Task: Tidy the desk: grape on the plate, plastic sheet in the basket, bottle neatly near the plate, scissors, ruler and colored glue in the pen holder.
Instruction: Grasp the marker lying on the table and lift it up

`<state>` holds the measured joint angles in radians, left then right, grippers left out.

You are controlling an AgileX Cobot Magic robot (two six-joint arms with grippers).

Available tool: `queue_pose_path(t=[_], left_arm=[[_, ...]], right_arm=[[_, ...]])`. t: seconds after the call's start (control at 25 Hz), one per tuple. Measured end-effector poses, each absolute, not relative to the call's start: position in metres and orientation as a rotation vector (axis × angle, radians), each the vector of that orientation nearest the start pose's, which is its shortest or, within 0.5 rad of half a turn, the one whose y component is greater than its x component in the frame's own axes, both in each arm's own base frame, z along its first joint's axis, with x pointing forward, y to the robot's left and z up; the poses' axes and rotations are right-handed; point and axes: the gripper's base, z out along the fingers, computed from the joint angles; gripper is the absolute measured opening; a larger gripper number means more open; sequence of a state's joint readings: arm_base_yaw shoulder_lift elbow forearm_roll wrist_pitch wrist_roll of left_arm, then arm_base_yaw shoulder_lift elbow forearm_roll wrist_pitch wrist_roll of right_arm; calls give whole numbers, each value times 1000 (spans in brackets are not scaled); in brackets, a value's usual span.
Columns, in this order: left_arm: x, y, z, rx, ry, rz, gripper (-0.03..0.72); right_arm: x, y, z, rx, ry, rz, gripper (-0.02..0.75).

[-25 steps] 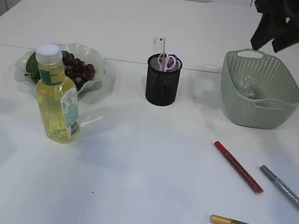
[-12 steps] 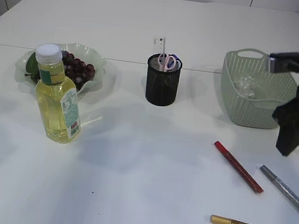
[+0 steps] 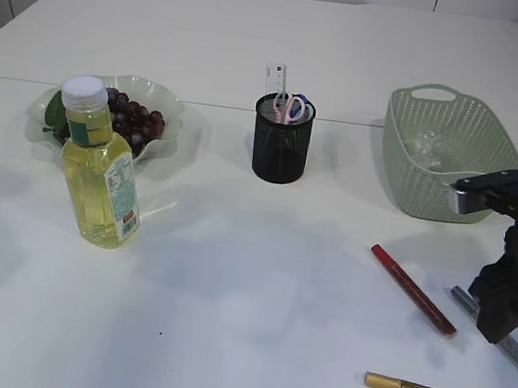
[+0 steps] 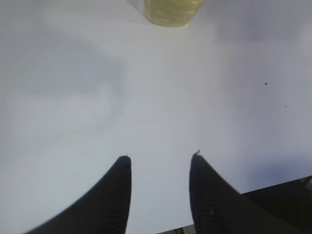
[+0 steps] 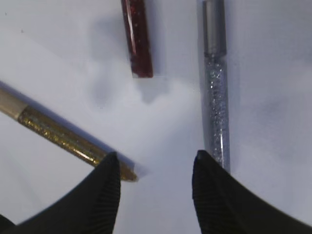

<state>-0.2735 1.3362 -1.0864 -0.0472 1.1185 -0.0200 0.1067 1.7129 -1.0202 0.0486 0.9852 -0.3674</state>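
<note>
Plainly, grapes (image 3: 134, 120) on plate (image 3: 170, 114), scissors (image 3: 292, 105) in pen holder (image 3: 280, 150), both tools (image 5: 155, 165) (image 4: 160, 163) parted, empty

The right gripper (image 5: 156, 170) is hanging with its jaws apart over the white table (image 5: 273, 87); a red glue pen (image 5: 136, 36) is lying at twelve o'clock; a silver one (image 5: 215, 83) is stretching toward one o'clock; a gold one (image 5: 63, 136) is slanting at nine o'clock.

Black right arm (image 3: 512, 270) — tapered, ribbed black jaws.
</note>
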Motion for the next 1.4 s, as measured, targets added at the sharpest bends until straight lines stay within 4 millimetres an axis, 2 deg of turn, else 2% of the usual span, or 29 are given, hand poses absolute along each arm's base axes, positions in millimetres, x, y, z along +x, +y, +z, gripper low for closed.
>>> queue_pose_path(t=[0.32, 0.48, 0.64, 1.08, 1.4], left_arm=[[239, -71, 301, 342, 2839, -125, 290], [239, -71, 301, 344, 2838, -125, 290], [239, -71, 301, 344, 2838, -125, 290], [239, -71, 301, 344, 2838, -125, 290], [239, -71, 301, 344, 2836, -125, 290]], right_arm=[[303, 31, 176, -698, 2985, -4, 382], [307, 25, 164, -672, 3013, -2, 373], [310, 20, 161, -654, 3003, -16, 372], [314, 20, 141, -660, 3044, -6, 370], [317, 20, 139, -654, 3019, -12, 364]])
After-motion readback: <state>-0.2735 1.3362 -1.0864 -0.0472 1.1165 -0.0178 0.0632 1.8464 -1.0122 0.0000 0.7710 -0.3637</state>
